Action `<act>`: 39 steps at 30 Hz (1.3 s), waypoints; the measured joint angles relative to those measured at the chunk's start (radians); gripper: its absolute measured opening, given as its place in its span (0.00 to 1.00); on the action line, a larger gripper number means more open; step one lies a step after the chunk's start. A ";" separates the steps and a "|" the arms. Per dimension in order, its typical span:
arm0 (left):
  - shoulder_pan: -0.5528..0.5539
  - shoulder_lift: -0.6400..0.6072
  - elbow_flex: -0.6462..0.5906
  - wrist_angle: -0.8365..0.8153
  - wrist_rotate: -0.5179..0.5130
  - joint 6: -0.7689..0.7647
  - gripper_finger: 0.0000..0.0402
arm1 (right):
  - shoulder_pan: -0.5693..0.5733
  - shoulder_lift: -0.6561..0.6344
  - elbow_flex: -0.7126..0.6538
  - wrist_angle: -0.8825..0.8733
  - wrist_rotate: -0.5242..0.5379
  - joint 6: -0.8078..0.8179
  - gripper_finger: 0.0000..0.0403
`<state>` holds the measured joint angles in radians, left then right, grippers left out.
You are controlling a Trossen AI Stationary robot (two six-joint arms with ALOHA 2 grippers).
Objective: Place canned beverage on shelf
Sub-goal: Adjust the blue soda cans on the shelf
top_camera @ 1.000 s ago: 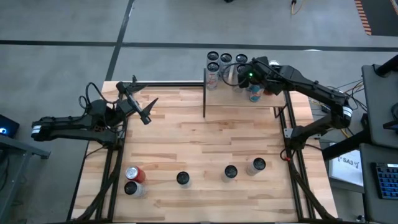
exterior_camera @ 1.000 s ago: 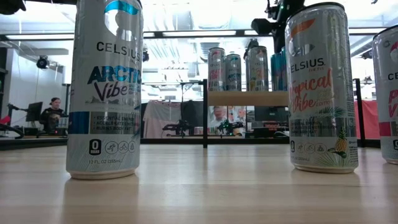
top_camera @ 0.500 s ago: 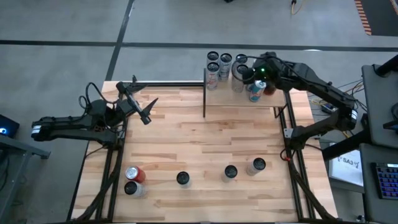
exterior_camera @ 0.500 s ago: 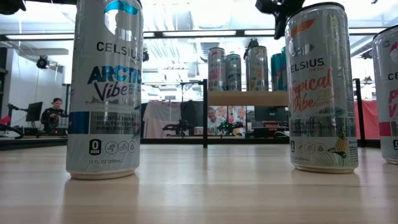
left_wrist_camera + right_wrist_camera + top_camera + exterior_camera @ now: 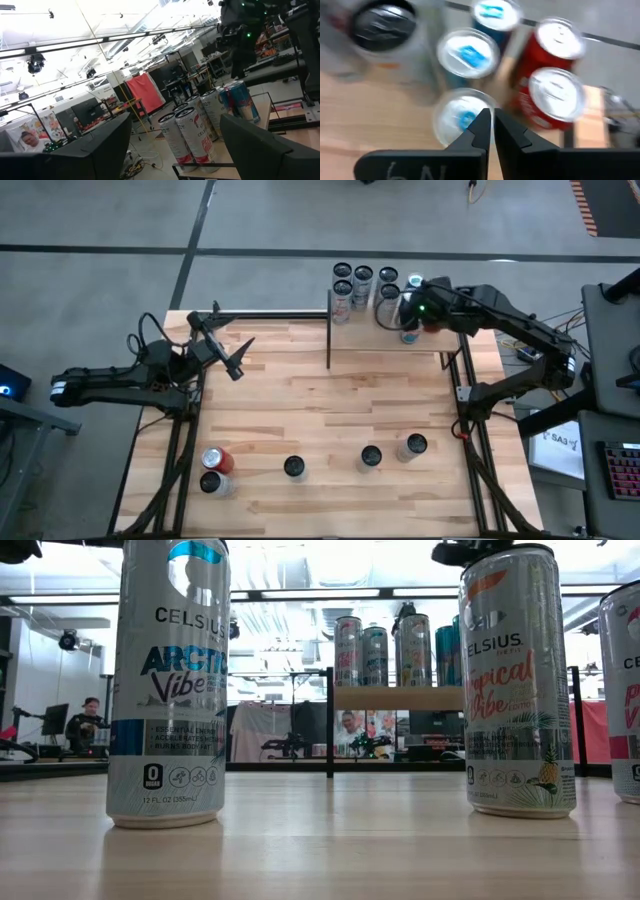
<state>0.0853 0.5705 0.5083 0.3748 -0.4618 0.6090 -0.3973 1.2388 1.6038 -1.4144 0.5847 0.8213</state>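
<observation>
1. Right gripper (image 5: 493,131) is where we begin: we see it above the right part of the shelf (image 5: 425,339) at the table's far right corner, its two dark fingers (image 5: 481,127) pressed nearly together with only a thin slit between them and nothing held.
2. We see the plank table (image 5: 320,410) filling the middle of the high view, with black frame rails along its left and right sides.
3. We find the left arm waiting at the far left of the table, its gripper (image 5: 232,358) over the planks; in its wrist view the two fingers (image 5: 260,150) stand wide apart with nothing between them.
4. We note the shelf is a small light-wood board raised on thin black posts; in the low view it sits beyond the near cans, in the middle distance (image 5: 400,698).
5. We count a cluster of cans on the shelf: dark-topped silver cans (image 5: 343,280) toward its left part, and in the right wrist view blue-tabbed cans (image 5: 468,52) beside two red cans (image 5: 555,95), all upright and close together.
6. We see a red can (image 5: 217,459) and a dark-topped can (image 5: 210,481) touching at the table's near left.
7. We see three more upright cans along the near edge, well apart from the shelf: one near the middle (image 5: 293,468), one to its right (image 5: 371,456), and one farther right (image 5: 416,445).
8. We read "Arctic Vibe" on the near left Celsius can (image 5: 167,680) and "Tropical Vibe" on the near right Celsius can (image 5: 515,680) in the low view.
</observation>
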 joint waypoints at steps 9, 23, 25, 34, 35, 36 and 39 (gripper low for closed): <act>0.000 0.000 0.000 0.000 0.000 0.003 0.72 | 0.031 0.021 -0.001 -0.061 0.010 0.044 0.03; 0.000 0.000 0.000 0.000 0.000 0.003 0.72 | 0.060 0.098 0.000 -0.030 0.028 0.035 0.03; 0.000 0.000 0.000 0.000 0.000 0.003 0.72 | 0.060 0.093 0.000 -0.027 0.023 0.037 0.03; 0.000 0.014 0.000 0.000 0.000 0.016 0.72 | 0.059 0.077 0.071 -0.020 0.037 0.029 0.03; 0.000 0.015 0.000 0.000 0.000 0.019 0.72 | 0.059 0.076 0.091 -0.019 0.056 0.023 0.03; 0.000 0.017 0.000 0.000 0.000 0.019 0.72 | 0.056 0.074 0.111 -0.018 0.072 0.008 0.03; 0.000 0.018 0.000 0.000 0.000 0.019 0.72 | 0.031 0.074 0.166 -0.006 0.108 -0.047 0.03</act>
<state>0.0852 0.5880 0.5083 0.3748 -0.4618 0.6281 -0.3664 1.3128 1.7696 -1.4206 0.6929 0.7747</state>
